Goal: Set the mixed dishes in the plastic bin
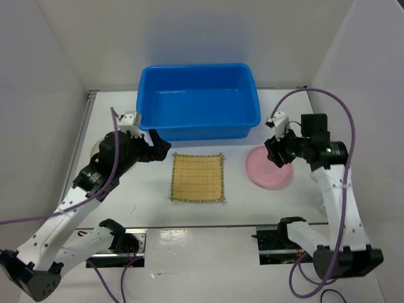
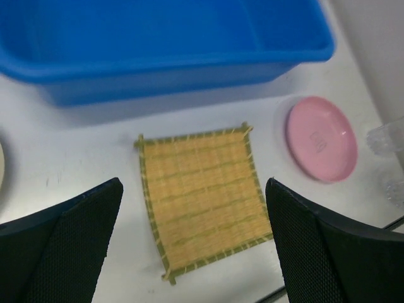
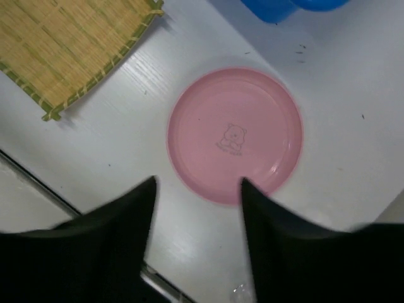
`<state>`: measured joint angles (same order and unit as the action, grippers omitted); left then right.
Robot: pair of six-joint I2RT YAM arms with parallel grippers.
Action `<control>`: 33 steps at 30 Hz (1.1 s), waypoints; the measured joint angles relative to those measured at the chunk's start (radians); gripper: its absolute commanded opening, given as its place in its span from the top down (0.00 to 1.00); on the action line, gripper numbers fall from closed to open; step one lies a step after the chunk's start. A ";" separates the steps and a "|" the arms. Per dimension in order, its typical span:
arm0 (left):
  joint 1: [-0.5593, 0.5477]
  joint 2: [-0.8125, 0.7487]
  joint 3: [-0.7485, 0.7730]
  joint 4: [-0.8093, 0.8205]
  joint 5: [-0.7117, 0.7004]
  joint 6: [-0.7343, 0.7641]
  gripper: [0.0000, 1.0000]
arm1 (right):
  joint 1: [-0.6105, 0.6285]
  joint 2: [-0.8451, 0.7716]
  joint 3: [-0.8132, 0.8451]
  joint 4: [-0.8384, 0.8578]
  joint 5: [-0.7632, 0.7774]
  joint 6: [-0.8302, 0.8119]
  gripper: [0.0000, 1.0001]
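The pink plate (image 3: 235, 136) lies right under the right gripper (image 3: 197, 189), which is spread and empty; the left gripper (image 2: 194, 186), also spread and empty, is farther away.

Bare table (image 1: 235, 186) strip between mat (image 1: 197, 177) and pink plate (image 1: 270, 168): passable. Narrower bare strip between mat and front wall of blue bin (image 1: 198, 101). Bin open from above; its walls in way of sideways entry. Right tool (image 1: 278, 158) over pink plate rim, fingers apart. Left tool (image 1: 159, 144) spread wide, left of mat, near bin corner. White enclosure walls (image 1: 44, 95) close on both flanks.
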<state>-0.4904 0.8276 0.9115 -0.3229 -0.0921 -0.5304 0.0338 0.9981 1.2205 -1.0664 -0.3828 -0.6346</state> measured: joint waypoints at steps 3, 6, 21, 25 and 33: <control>0.011 0.071 -0.016 -0.058 -0.003 -0.049 0.00 | 0.030 0.139 -0.011 0.061 -0.028 0.027 0.88; 0.017 0.052 -0.093 -0.082 0.005 -0.130 0.00 | 0.036 0.274 -0.035 0.117 -0.051 0.072 1.00; 0.079 0.303 -0.254 0.011 0.293 -0.297 0.00 | 0.188 0.501 -0.118 0.252 -0.248 0.326 0.02; 0.137 0.386 -0.294 0.066 0.400 -0.276 0.00 | 0.197 0.587 -0.142 0.328 -0.293 0.409 0.02; 0.161 0.504 -0.294 0.156 0.468 -0.229 0.00 | 0.266 0.697 -0.193 0.578 -0.290 0.565 0.02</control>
<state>-0.3290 1.3315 0.6170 -0.1673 0.3763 -0.7589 0.3000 1.6955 1.0271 -0.4881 -0.6731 -0.0696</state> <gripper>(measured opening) 1.001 0.982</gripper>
